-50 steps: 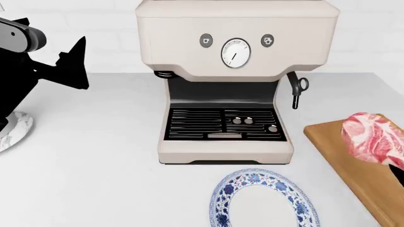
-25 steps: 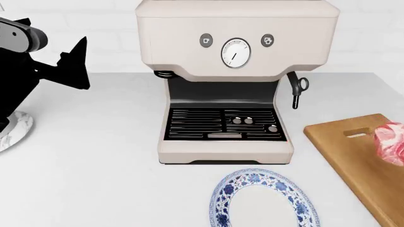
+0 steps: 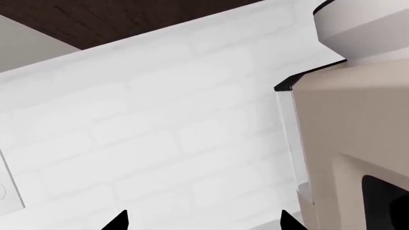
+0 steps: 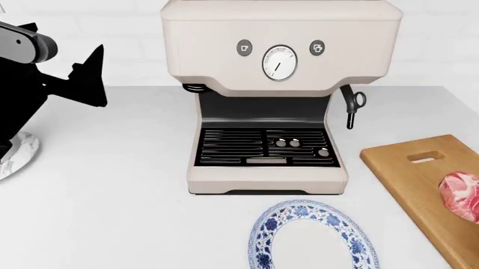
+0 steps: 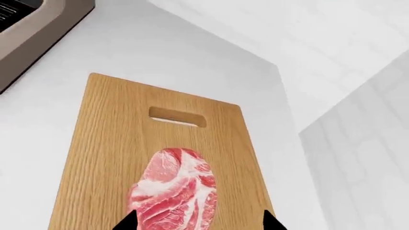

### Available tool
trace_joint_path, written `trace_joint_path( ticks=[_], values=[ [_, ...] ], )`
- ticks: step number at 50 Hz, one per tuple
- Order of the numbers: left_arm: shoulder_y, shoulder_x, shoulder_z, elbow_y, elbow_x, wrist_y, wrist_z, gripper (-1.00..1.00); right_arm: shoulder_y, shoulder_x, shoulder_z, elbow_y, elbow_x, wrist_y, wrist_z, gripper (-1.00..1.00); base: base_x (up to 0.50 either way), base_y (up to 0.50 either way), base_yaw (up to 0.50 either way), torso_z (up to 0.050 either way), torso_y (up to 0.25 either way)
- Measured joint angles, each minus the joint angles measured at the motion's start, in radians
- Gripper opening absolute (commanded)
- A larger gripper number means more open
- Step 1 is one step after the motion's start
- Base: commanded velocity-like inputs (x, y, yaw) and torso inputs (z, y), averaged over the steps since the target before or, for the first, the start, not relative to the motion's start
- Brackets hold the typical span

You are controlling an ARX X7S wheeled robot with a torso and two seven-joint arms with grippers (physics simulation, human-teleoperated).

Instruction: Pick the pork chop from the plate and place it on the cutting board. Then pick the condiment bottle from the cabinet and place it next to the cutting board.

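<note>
Already the plate [image 4: 314, 235], nearest in front of the coffee machine [image 4: 279, 95], sat bare, while the pork chop [image 5: 174, 196] lay flat on the cutting board [image 5: 115, 143] to the machine's right, so the first half looked done. Above the meat the right gripper [image 5: 199, 221] hung with tips apart, holding nothing. Left of the machine, the left gripper [image 3: 203, 219] was likewise spread and empty; the condiment bottle was nowhere in view and remained to be fetched.

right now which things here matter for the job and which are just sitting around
Job: raw pink marbled pork chop; light-wood rectangular cutting board; round white blue-floral plate.

Just there: beige espresso machine; round white marble base.
</note>
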Motion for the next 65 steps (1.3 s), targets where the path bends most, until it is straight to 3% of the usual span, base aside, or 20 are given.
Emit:
trace_joint_path(
  ticks=[16,27,38,52,65],
  values=[
    [0.002,0.0,-0.009,0.019,-0.018,-0.007,-0.004,1.0,0.149,-0.014,0.141,-0.081,0.176,0.019,0.025,1.0,0.0,0.0,0.0,0.0,0.001],
    [0.038,0.0,-0.086,0.123,-0.094,-0.032,-0.042,1.0,0.253,-0.074,0.116,-0.171,0.268,-0.053,0.142,1.0,0.0,0.0,0.0,0.0,0.0],
    [0.014,0.06,-0.204,0.246,-0.233,-0.099,-0.179,1.0,0.251,-0.188,0.02,-0.241,0.179,-0.169,0.167,1.0,0.0,0.0,0.0,0.0,0.0],
    [0.034,0.19,-0.17,0.288,-0.101,0.023,-0.288,1.0,0.202,-0.267,-0.087,-0.237,0.022,-0.31,0.117,1.0,0.0,0.0,0.0,0.0,0.0],
    [-0.232,0.236,-0.145,0.344,-0.192,-0.152,-0.439,1.0,0.116,-0.345,-0.178,-0.202,-0.155,-0.469,0.056,1.0,0.0,0.0,0.0,0.0,0.0]
  ],
)
